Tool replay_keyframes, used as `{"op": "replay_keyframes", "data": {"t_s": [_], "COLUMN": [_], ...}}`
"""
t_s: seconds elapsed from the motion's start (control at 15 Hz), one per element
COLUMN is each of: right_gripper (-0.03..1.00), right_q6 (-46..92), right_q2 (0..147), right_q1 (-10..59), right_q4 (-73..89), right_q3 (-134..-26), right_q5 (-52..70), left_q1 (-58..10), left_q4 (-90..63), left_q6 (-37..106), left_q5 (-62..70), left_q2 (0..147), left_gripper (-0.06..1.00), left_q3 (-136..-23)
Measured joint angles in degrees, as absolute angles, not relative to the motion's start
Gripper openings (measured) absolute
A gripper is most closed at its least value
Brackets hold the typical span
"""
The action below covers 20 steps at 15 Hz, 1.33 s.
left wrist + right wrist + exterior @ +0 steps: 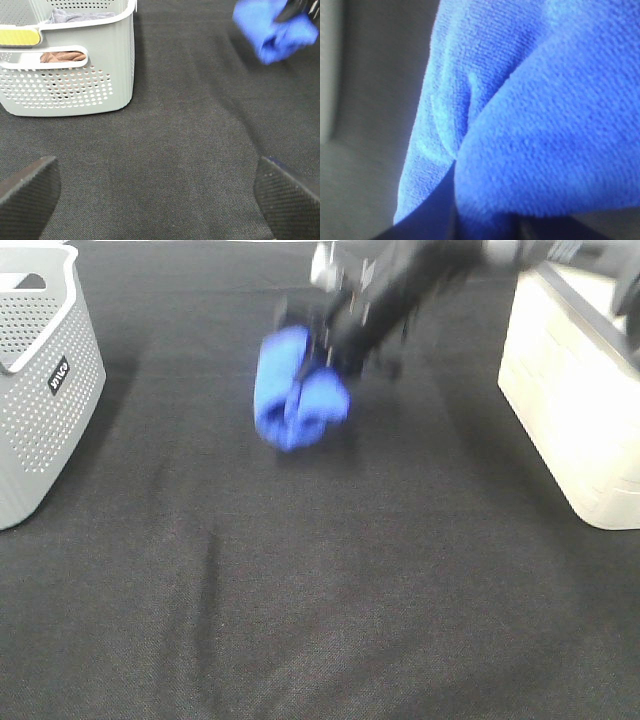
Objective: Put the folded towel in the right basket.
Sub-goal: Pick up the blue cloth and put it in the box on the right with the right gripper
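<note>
The folded blue towel (297, 390) hangs bunched from my right gripper (325, 358), which is shut on it above the black cloth at the back centre. The towel fills the right wrist view (530, 115) and hides the fingers there. It also shows in the left wrist view (275, 27). The right basket (575, 390), cream coloured, stands at the right edge, well apart from the towel. My left gripper (155, 192) is open and empty high over the cloth, with one fingertip (27, 192) on each side of the view.
A grey perforated basket (40, 390) stands at the left edge; in the left wrist view (75, 75) it holds a brown and a grey cloth. The black cloth (320, 590) covers the table.
</note>
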<state>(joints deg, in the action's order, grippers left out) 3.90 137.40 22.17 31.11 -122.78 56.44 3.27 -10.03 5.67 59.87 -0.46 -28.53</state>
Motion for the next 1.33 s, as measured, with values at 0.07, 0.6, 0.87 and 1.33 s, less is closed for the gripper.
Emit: {"op": "replay_keyframes", "data": {"t_s": [0.07, 0.6, 0.87, 1.33], "right_gripper": [0.22, 0.22, 0.22, 0.91], "right_q6": [3.9, 0.3, 0.9, 3.8], "right_q2": [135.6, 126.5, 122.2, 122.2], "right_q1": [21.5, -1.1, -17.6, -19.7], "right_q4": [29.3, 25.3, 24.1, 16.7], "right_q3": [-126.6, -143.5, -136.1, -119.2], "right_q5": [57.7, 69.3, 69.3, 70.0], "left_q1": [3.3, 3.3, 3.3, 3.3], "left_q4": [-10.0, -9.7, -9.7, -9.7], "left_q6": [5.5, 5.3, 5.3, 5.3], "left_q5": [59.9, 59.9, 59.9, 59.9], "left_q2": [-0.5, -0.5, -0.5, -0.5], "left_gripper": [0.97, 0.97, 0.97, 0.97], "left_q3": [-28.5, -28.5, -28.5, -28.5]}}
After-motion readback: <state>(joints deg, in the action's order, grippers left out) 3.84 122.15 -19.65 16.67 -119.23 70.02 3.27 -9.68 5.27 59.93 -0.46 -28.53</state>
